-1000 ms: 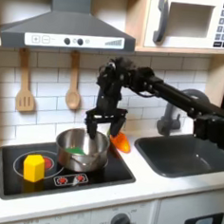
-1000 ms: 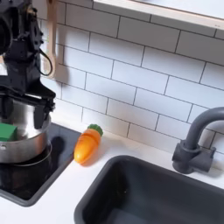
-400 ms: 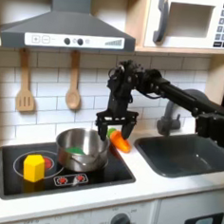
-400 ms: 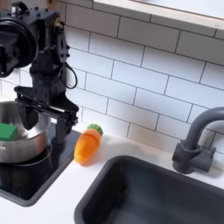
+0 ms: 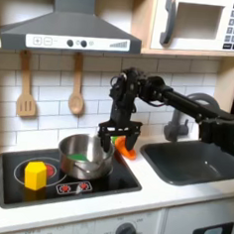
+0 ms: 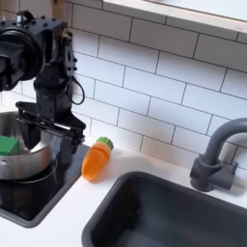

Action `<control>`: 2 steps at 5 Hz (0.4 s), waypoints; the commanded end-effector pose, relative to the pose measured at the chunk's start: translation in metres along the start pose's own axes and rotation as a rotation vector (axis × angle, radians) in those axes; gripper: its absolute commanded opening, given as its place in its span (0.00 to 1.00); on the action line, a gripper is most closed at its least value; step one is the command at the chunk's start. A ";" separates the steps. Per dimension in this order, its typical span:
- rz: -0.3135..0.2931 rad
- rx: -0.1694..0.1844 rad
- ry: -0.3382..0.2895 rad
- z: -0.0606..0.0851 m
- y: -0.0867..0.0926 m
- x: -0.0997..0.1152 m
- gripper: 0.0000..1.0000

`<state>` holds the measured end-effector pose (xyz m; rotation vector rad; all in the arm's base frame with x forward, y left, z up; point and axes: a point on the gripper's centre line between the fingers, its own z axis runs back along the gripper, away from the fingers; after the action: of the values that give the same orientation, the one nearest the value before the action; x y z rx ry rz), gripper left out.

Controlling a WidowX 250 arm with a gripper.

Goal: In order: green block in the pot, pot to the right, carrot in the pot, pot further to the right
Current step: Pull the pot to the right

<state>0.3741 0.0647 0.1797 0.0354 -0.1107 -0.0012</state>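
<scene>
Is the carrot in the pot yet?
No, in the second exterior view the carrot lies on the counter beside the pot, which holds the green block.

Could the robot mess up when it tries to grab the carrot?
Maybe. The open end effector straddles the pot's right rim, so a finger could bump it. The carrot lies on the counter near the sink and is tapered, so a poor pinch might send it rolling in. The green block already sits in the pot.
</scene>
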 end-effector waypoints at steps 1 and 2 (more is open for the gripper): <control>-0.004 -0.016 0.068 -0.014 -0.003 -0.014 0.66; 0.014 -0.013 0.090 -0.018 -0.002 -0.019 0.00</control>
<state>0.3575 0.0656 0.1572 0.0183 -0.0172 0.0183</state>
